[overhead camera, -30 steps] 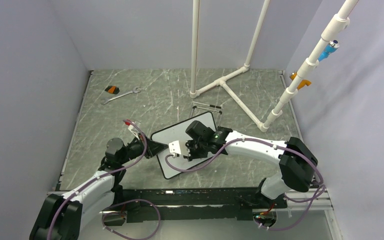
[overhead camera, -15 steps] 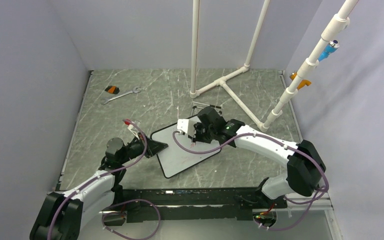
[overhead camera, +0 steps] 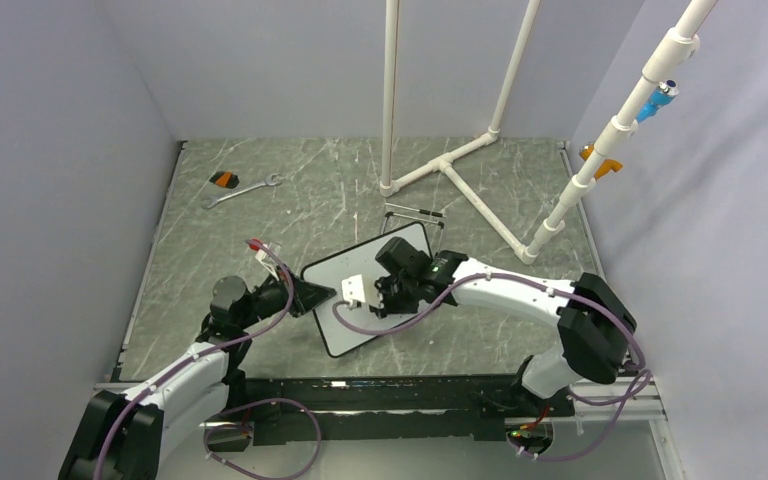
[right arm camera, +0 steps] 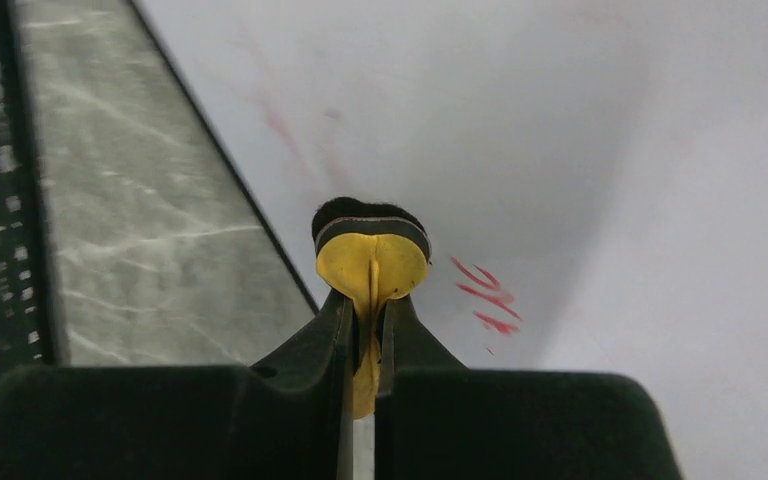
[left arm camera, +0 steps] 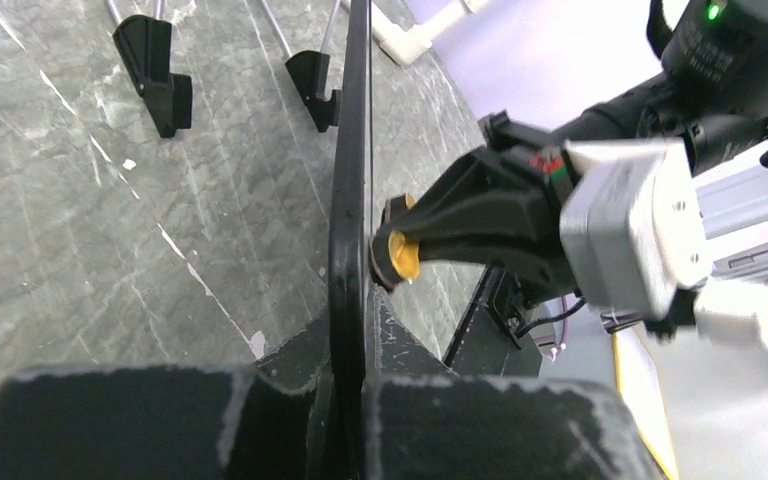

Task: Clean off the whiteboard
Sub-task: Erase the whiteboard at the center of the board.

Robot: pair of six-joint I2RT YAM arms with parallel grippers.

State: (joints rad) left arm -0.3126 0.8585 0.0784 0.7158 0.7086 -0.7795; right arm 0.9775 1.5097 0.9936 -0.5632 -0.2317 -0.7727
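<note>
Since half a second ago the right arm [overhead camera: 520, 290] had swung back from the far edge of the whiteboard [overhead camera: 360, 258] to its near-left part. The left hand [overhead camera: 312, 295] was clamped on the board's left edge, holding it at mid-tabletop [overhead camera: 210, 250]. The right hand [right arm camera: 365, 330] pinched a yellow eraser [right arm camera: 372, 250], felt pressed to the white face. Some red marks [right arm camera: 485, 295] lay just right of the eraser in the wrist view. The long axis ran from the left hand toward the far right. Judgement: the next stroke belongs to the right hand, going mostly toward the far edge.
</note>
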